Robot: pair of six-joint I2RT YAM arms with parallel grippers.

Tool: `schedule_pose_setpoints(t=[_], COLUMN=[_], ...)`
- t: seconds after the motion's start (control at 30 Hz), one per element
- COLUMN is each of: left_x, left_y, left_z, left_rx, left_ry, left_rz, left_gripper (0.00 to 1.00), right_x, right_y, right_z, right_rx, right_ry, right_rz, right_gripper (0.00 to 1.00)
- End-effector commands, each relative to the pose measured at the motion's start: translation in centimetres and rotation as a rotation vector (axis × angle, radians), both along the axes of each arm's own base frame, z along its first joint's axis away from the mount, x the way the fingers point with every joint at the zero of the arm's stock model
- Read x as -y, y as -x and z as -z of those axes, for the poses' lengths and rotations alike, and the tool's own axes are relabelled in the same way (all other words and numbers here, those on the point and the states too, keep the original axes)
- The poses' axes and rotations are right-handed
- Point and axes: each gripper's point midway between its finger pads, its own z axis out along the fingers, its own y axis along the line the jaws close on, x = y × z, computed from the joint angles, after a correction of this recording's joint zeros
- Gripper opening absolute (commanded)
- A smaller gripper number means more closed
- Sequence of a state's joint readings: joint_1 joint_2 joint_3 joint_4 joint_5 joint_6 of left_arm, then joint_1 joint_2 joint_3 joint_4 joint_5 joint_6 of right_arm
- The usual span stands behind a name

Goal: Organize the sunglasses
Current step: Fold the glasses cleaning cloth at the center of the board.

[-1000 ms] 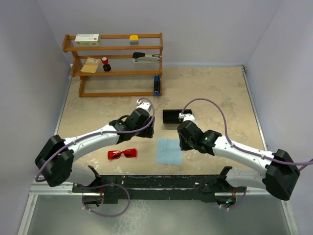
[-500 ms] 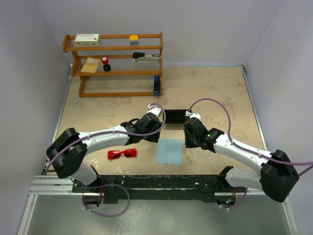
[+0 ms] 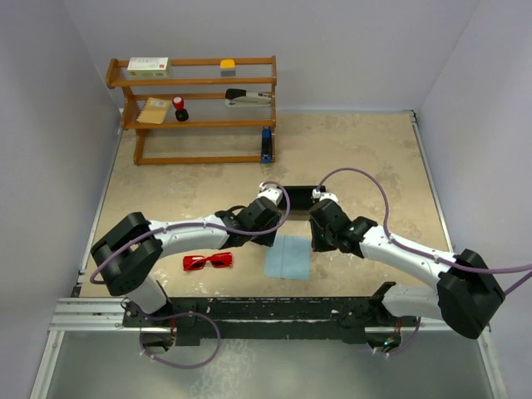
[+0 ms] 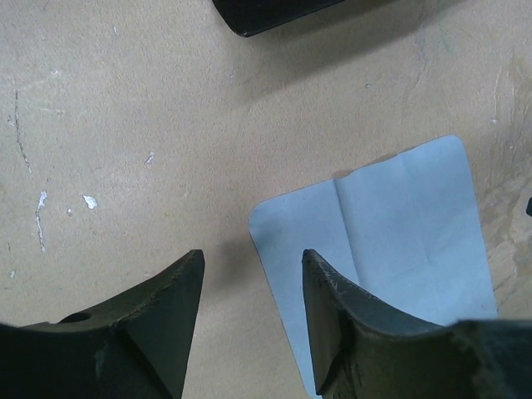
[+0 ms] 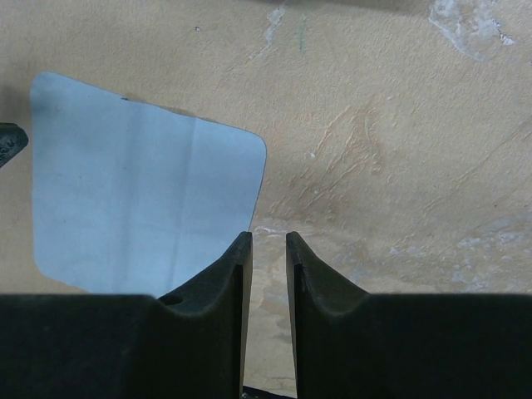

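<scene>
Between the black case and the light blue cloth, both hands are low over the surface. The left hand has its jaws moderately apart with nothing between them. Bare surface is under the gap, and one of its fingers covers an edge of the cloth. The right hand shows only a narrow gap between its jaws, also empty, beside a corner of the cloth on the other side. The case lies just behind the two hands, and in the top view they hide part of it. The sunglasses lie on the surface to the left of the cloth, near it but not touching. The left arm stretches between them and the case. Far behind on the left stands a wooden shelf with some small items on it.
</scene>
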State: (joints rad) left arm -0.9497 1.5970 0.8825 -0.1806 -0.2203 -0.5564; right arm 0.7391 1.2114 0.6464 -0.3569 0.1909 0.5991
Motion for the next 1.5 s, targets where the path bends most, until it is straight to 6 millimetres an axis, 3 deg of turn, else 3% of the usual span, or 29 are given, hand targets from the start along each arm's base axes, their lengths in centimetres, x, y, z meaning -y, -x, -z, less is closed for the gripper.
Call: schedule_pose_setpoints(t=[0.0,0.77,1.07,1.3,1.47], left_x=[1.6,2.2,2.7,2.8,2.8], left_y=[-1.7,-0.9,-0.7,-0.5,-0.4], left_z=[-1.5,1.0,1.1,1.3,1.5], left_rx=[0.062,0.002,-0.009,-0.016,-0.021], left_ry=[0.043,0.042,0.06,0.056,0.048], left_rz=[-0.009,0.013,0.022,0.03,0.033], left_gripper=[0.46,0.39,0.37,0.3,0.18], right_x=[-0.2,0.1,0.0,0.0,0.0], right_y=[-0.3,-0.1,0.0,0.0,0.0], right_z=[-0.2,0.0,0.3,0.4,0.4], right_rx=[0.01,0.006,-0.003,-0.003,-0.003], right_ry=[-0.009,-0.003,-0.003,-0.002,-0.002], right_rz=[-0.005,0.002,0.003,0.005,0.004], right_gripper=[0.26,0.27,0.27,0.27,0.27])
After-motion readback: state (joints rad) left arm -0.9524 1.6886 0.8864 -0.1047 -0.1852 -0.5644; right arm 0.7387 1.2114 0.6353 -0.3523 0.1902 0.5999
